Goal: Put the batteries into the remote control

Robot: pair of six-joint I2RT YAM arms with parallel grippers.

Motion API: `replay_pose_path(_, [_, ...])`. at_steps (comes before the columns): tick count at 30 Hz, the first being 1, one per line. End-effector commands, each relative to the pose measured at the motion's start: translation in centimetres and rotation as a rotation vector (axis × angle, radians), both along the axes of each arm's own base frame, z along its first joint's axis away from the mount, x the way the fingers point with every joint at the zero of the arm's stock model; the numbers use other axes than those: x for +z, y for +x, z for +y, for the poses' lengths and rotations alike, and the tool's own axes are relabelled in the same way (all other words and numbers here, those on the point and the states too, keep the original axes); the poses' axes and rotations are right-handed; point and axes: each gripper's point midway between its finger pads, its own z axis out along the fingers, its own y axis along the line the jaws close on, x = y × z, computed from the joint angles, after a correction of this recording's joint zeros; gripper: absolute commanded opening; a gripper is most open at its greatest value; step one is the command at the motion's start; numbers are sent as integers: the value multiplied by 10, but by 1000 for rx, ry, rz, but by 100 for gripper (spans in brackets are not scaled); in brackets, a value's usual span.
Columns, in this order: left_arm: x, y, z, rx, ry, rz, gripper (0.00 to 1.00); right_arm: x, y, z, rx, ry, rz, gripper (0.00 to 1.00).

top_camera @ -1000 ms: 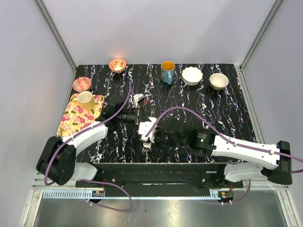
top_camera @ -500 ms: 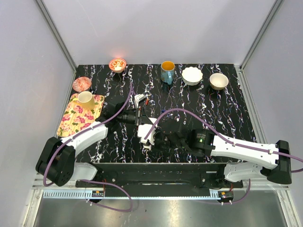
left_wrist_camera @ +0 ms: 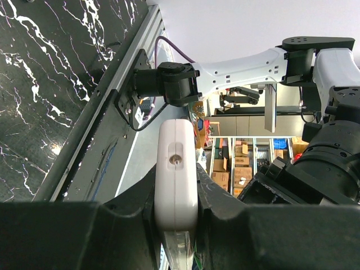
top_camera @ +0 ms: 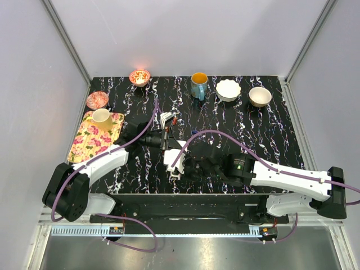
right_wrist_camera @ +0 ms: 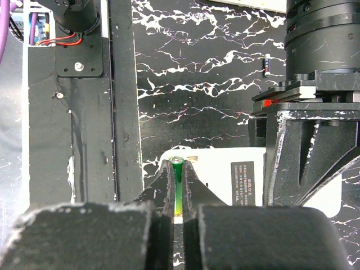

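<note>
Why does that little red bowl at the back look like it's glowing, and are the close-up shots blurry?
Top external view: the red bowl has a blown-out bright patch, probably reflected light. Left wrist view: the remote control is sharp, the left gripper's fingers gripping it soft and underlit. Right wrist view: the battery is crisp, the right gripper's fingers pinching it grainy and dim.

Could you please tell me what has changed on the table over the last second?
The right tool, shut on a battery, hardly moved, nor did the remote control gripped in the left tool. Nothing was taken hold of or let go. The floral tray and blue mug stayed put.
</note>
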Motion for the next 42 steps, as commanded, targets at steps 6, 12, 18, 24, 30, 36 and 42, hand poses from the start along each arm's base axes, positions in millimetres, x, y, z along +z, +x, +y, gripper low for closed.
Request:
replay_pose_path(6, [35,0,-1,-21,-69,-112,0,6,-10,3,32,-15,31,0])
replay_pose_path(12, [39,0,-1,-16,-79,-119,0,-5,-8,3,16,-53,47,0])
replay_pose_path(18, [44,-1,0,-15,-88,-128,0,-14,-7,-1,-3,-78,53,0])
replay_pose_path(24, [47,-2,0,-13,-93,-134,0,-20,-8,-7,-11,-101,64,1])
replay_pose_path(30, [48,-4,0,-13,-93,-134,0,-22,-6,-8,-32,-112,67,9])
replay_pose_path(36, [40,-3,1,-6,-79,-120,0,-17,1,-6,-58,-107,51,13])
replay_pose_path(42, [36,-3,1,-5,-71,-115,0,-11,5,-4,-84,-93,38,23])
